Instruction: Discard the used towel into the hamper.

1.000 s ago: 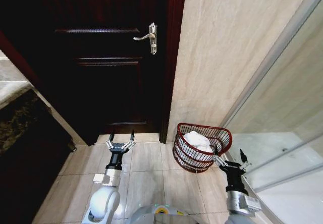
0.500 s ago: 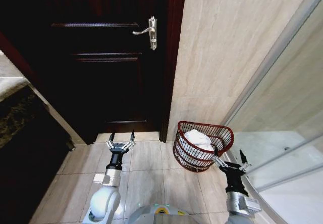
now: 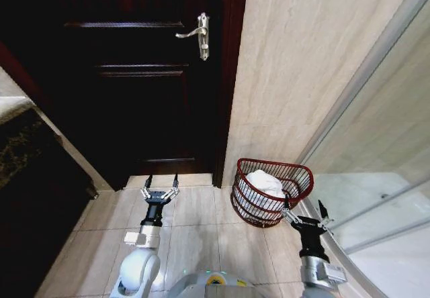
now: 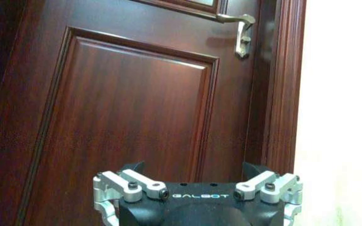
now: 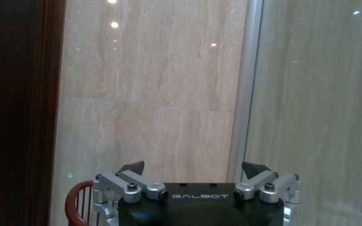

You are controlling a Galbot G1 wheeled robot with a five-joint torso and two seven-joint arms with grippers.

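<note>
Both sets of jaws stand spread apart and hold nothing. The left gripper (image 3: 161, 185) hangs low over the tiled floor (image 3: 195, 234), pointed toward the dark wooden door (image 3: 134, 96), whose metal handle (image 3: 199, 36) sits high above it. The right gripper (image 3: 302, 211) hangs just beside the hamper (image 3: 299, 176), at its near right side. The hamper stands on the floor against the beige wall (image 3: 302, 63), between the door frame and the glass panel (image 3: 383, 177). A white towel (image 3: 264, 184) lies bunched inside the hamper.
</note>
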